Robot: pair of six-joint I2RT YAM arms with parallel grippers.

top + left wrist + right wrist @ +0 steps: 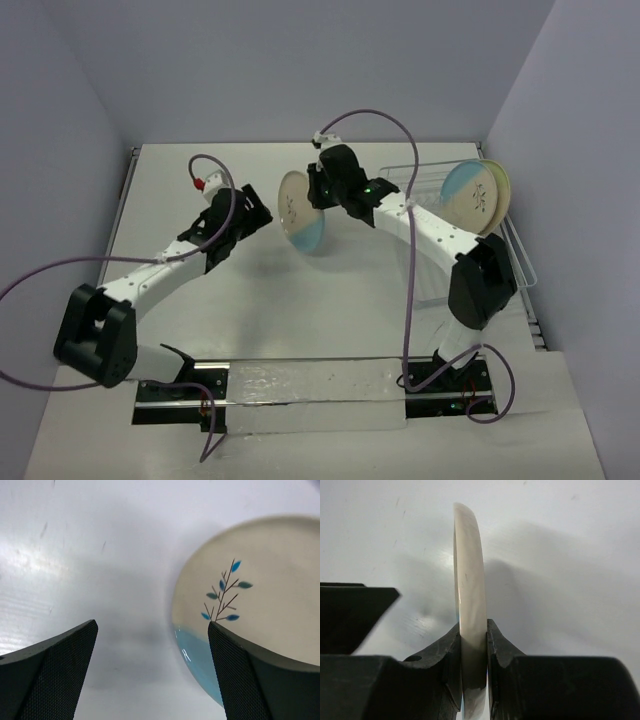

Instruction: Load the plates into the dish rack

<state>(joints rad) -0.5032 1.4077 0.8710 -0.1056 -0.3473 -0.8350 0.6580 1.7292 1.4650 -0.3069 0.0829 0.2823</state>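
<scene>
The right gripper (472,630) is clenching the round cream-and-blue sprig plate (469,570) upright between its fingers; the left gripper (152,625) is gaping, released, just short of it.

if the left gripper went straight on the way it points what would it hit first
Probably the blue-and-cream plate: it lies ahead of one finger of the left gripper. The middle line runs to bare table; depth is unclear.
</scene>
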